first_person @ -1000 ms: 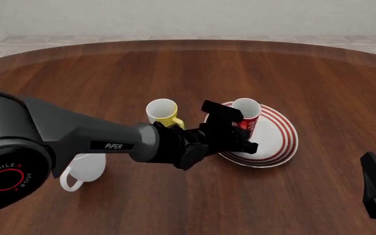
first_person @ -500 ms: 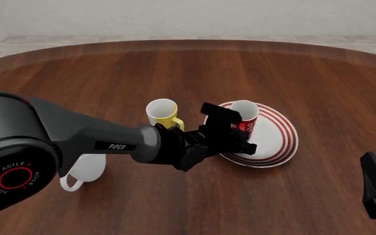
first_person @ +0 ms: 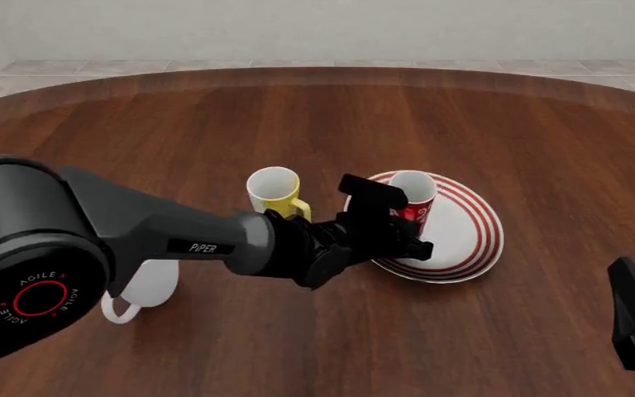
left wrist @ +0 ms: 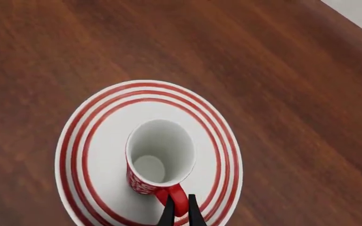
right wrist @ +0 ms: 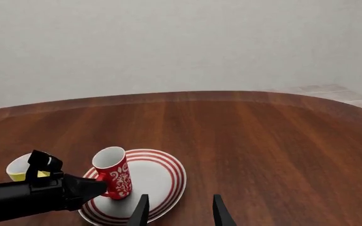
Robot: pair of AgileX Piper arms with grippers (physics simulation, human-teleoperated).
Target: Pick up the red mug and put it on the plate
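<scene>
Red mug stands upright on the plate, toward its ten o'clock rim in the front view, with the left gripper pinched closed on its handle. Yellow-and-white mug sits just at nine o'clock of the plate. Right gripper hangs well apart near the table's near edge, its fingers spread wide and holding nothing.
</scene>
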